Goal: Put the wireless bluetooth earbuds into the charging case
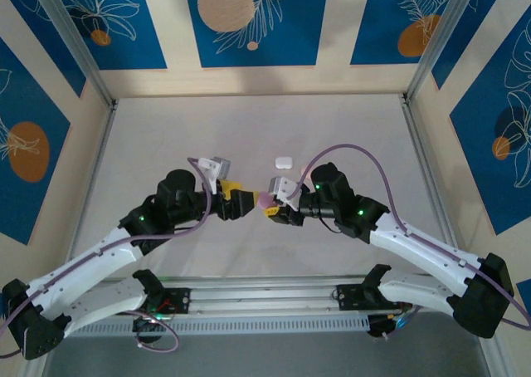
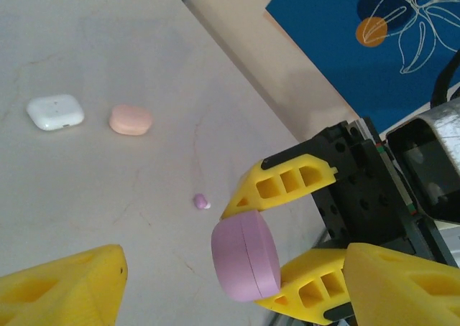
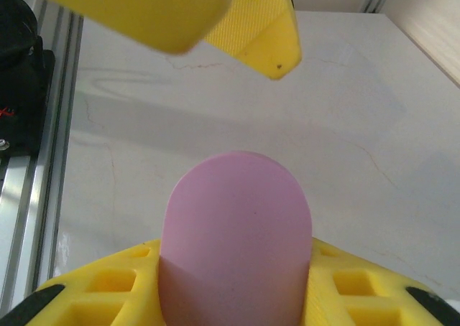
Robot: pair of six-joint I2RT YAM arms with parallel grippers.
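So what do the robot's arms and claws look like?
The left arm and right arm are white with chunky black joints and tiny green lights. A thin lilac cable loops along each. The left claw and right claw each have two bright yellow fingers with square holes, and a small grey camera box sits on each wrist.

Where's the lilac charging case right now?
In the top view, the lilac case is near the middle of the table, clamped in the right gripper, with the open left gripper just to its left.
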